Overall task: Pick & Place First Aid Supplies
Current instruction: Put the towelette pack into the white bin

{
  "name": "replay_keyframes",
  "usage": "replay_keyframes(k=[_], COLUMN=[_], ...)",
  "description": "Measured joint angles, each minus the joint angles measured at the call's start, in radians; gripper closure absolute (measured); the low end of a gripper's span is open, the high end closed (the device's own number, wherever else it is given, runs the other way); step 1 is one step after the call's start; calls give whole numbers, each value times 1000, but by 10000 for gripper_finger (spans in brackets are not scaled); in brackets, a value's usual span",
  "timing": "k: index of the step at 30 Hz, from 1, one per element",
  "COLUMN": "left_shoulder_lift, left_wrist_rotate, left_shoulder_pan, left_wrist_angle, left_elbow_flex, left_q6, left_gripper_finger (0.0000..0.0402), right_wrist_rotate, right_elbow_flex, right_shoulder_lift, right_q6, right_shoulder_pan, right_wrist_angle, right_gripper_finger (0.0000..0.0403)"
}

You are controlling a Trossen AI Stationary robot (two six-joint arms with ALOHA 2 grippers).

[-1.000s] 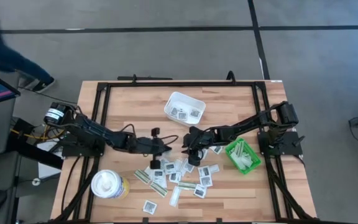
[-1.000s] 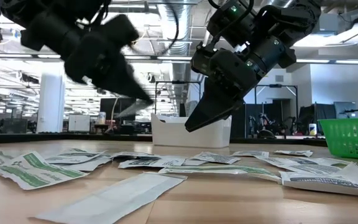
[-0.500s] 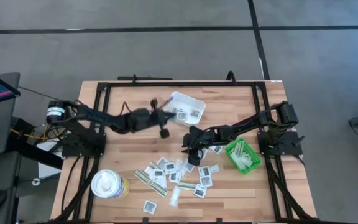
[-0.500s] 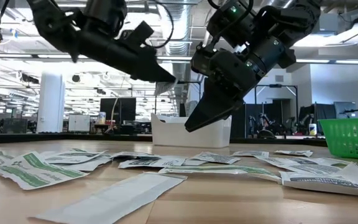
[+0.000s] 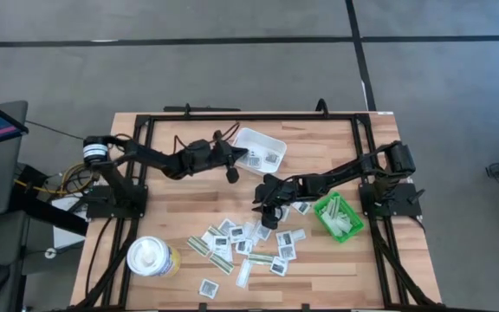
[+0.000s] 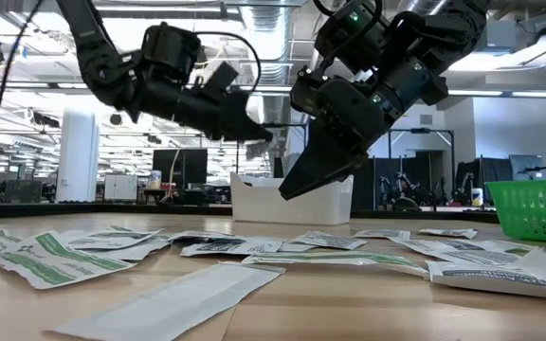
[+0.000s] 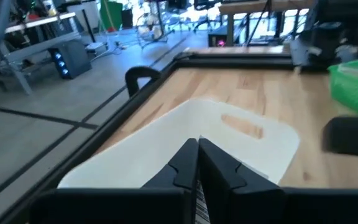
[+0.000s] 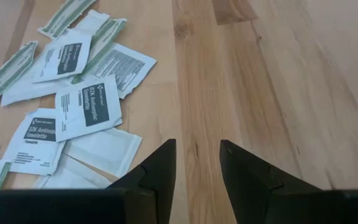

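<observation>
The first aid supplies point(image 5: 245, 247), small white printed packets and white-and-olive strips, lie loose on the wood in the near middle; a few more lie in the white tray point(image 5: 271, 140) at the far middle. My left gripper point(image 5: 243, 156) hovers level at the tray's left rim point(image 7: 135, 155), shut on a thin packet point(image 7: 197, 200). My right gripper point(image 5: 261, 204) hangs open, slanting down over bare wood point(image 8: 197, 93) at the pile's far right edge, with packets point(image 8: 79, 106) just beside it. My left gripper pinches a thin packet between its two fingers; only a sliver with dark print point(image 7: 197, 200) shows in the slit between them. The fingers lie level and point toward the table's right. The packet is lifted clear, above the tray's rim.
A green bin point(image 5: 338, 217) holding strips stands at the right, close to my right arm. A white and yellow canister point(image 5: 152, 256) stands at the near left. A black frame point(image 5: 249, 116) runs round the table top.
My left gripper has swung from above the pile toward the table's far edge and then rightward to the white tray's rim, tipping up to level, still shut on the packet.
</observation>
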Motion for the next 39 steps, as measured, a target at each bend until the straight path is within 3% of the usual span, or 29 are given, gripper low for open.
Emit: replay_keyframes(k=[6,14,27,35,39], left_shoulder_lift=[68,64,64,64,64], left_wrist_rotate=[-32,-31,-19,-17,103], left_shoulder_pan=[33,44,45,38,7], left_wrist_angle=[30,31,30,29,29], left_elbow_flex=[2,2,2,2,2], left_q6=[-7,-52,-63,-78,-112], left_gripper_finger=[386,384,265,254,262], right_wrist_rotate=[-1,-2,-2,-2,-2], right_elbow_flex=[0,0,0,0,0], right_shoulder_lift=[0,0,0,0,0], right_q6=[0,-26,-24,-24,-24], right_shoulder_pan=[0,0,0,0,0], right_wrist_angle=[2,2,2,2,2], right_gripper_finger=[284,284,284,284,284])
